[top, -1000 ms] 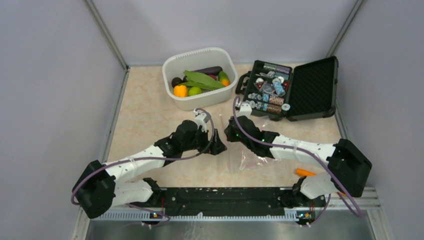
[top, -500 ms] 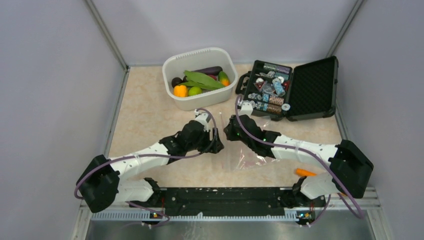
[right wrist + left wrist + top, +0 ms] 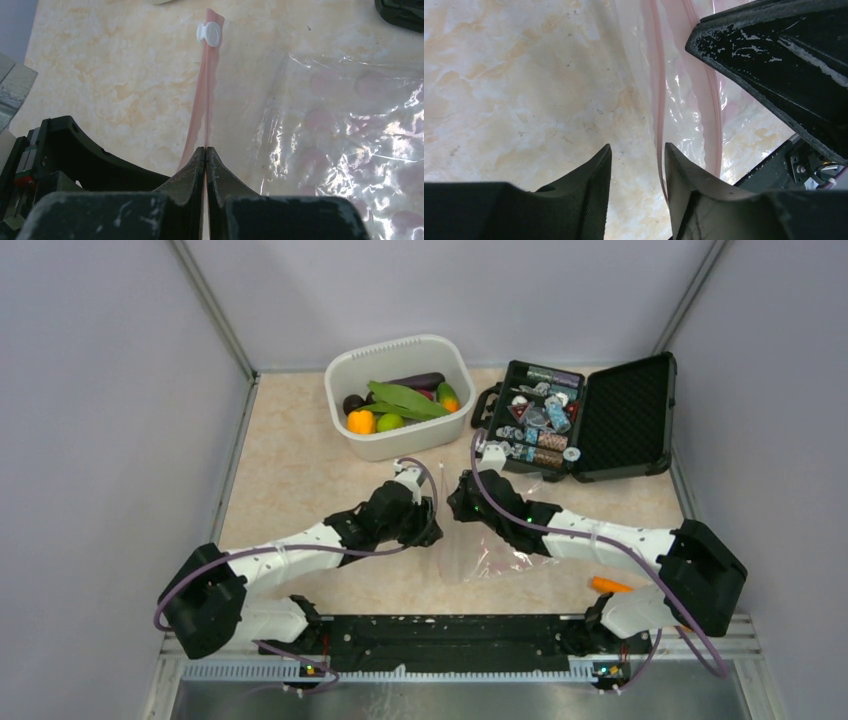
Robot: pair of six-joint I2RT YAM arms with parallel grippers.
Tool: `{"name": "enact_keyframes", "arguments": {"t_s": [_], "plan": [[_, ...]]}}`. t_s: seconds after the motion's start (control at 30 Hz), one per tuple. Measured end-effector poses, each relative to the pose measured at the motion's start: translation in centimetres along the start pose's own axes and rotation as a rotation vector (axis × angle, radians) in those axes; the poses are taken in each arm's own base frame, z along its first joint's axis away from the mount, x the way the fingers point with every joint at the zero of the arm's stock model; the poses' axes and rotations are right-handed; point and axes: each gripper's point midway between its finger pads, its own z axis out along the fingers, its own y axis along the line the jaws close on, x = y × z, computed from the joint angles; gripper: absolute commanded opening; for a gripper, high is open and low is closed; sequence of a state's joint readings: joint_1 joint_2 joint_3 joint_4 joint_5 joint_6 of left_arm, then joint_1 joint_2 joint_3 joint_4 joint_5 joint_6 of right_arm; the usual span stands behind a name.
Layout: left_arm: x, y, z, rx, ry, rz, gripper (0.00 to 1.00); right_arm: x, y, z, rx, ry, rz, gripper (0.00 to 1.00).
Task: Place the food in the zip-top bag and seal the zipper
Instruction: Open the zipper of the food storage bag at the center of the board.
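The clear zip-top bag (image 3: 487,556) lies on the table between my arms. Its pinkish zipper strip (image 3: 205,100) runs away from my right gripper (image 3: 206,148), which is shut on one side of it; a white slider (image 3: 209,34) sits at the strip's far end. My left gripper (image 3: 637,147) is open, with one zipper strip (image 3: 658,100) running just inside its right finger (image 3: 684,185). In the top view the left gripper (image 3: 436,523) and right gripper (image 3: 455,508) meet at the bag's mouth. The food (image 3: 400,400) lies in the white tub (image 3: 440,435).
An open black case (image 3: 625,420) with chips and small bits stands at the back right. A small orange piece (image 3: 608,585) lies by the right arm's base. Grey walls close in the table on the left, right and back.
My left arm has dipped a little lower at the bag's mouth. The bag's left edge has lifted and spread slightly. My right gripper has stayed shut on the strip.
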State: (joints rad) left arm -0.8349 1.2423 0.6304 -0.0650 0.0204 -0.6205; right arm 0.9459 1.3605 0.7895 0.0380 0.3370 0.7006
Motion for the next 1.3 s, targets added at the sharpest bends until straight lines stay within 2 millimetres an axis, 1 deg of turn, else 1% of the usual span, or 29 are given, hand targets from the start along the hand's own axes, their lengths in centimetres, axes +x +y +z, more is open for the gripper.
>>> {"name": "enact_keyframes", "arguments": {"t_s": [0.1, 0.13, 0.3, 0.4, 0.47, 0.5, 0.53, 0.63, 0.8, 0.9, 0.97, 1.0, 1.03, 1.07, 1.1, 1.13, 1.3], "plan": [[0.4, -0.3, 0.5, 0.014, 0.025, 0.003, 0.32, 0.2, -0.1, 0.0, 0.001, 0.003, -0.001, 0.00], [0.6, -0.3, 0.6, 0.015, 0.031, 0.002, 0.28, 0.2, -0.1, 0.0, 0.001, 0.004, -0.002, 0.00], [0.6, -0.3, 0.7, 0.013, 0.035, 0.000, 0.00, 0.4, -0.3, 0.0, 0.002, 0.007, -0.003, 0.00], [0.5, -0.2, 0.7, 0.008, 0.028, 0.010, 0.00, 0.6, -0.3, -0.1, -0.002, 0.015, -0.005, 0.00], [0.0, -0.4, 0.7, 0.010, 0.017, 0.016, 0.00, 0.7, -0.1, -0.1, -0.012, 0.022, -0.007, 0.03], [-0.3, -0.6, 0.7, 0.013, 0.010, 0.019, 0.00, 0.8, -0.1, -0.2, -0.016, 0.026, -0.008, 0.05], [-0.6, -0.7, 0.6, 0.016, 0.002, 0.022, 0.00, 0.8, 0.0, -0.2, -0.020, 0.029, -0.009, 0.10], [-1.7, -1.3, 0.2, 0.029, -0.029, 0.033, 0.00, 1.0, 0.2, -0.2, -0.035, 0.043, -0.009, 0.15], [-3.5, -1.8, -0.4, 0.023, -0.090, 0.054, 0.00, 1.3, 0.3, -0.3, -0.045, 0.059, -0.007, 0.22], [-4.0, -2.0, -0.6, 0.019, -0.112, 0.063, 0.00, 1.4, 0.3, -0.5, -0.045, 0.067, -0.001, 0.24], [-4.1, -2.0, -0.8, 0.016, -0.119, 0.069, 0.00, 1.4, 0.4, -0.7, -0.047, 0.068, 0.006, 0.23], [-4.2, -2.1, -0.8, 0.016, -0.122, 0.073, 0.00, 1.3, 0.4, -0.7, -0.049, 0.067, 0.011, 0.20], [-4.2, -2.1, -0.9, 0.016, -0.123, 0.076, 0.00, 1.3, 0.4, -0.7, -0.048, 0.065, 0.016, 0.13], [-4.2, -2.1, -0.9, 0.015, -0.126, 0.078, 0.00, 1.0, 0.4, -0.8, -0.044, 0.057, 0.025, 0.10], [-4.3, -2.1, -0.9, 0.013, -0.129, 0.080, 0.00, 1.0, 0.4, -0.8, -0.043, 0.055, 0.025, 0.03], [-4.3, -2.1, -0.9, 0.009, -0.131, 0.081, 0.00, 0.7, 0.4, -1.0, -0.038, 0.043, 0.032, 0.00], [-4.8, -1.4, -1.1, -0.034, -0.156, 0.079, 0.00, -1.3, 0.5, -2.0, -0.039, -0.021, 0.034, 0.00]]}}
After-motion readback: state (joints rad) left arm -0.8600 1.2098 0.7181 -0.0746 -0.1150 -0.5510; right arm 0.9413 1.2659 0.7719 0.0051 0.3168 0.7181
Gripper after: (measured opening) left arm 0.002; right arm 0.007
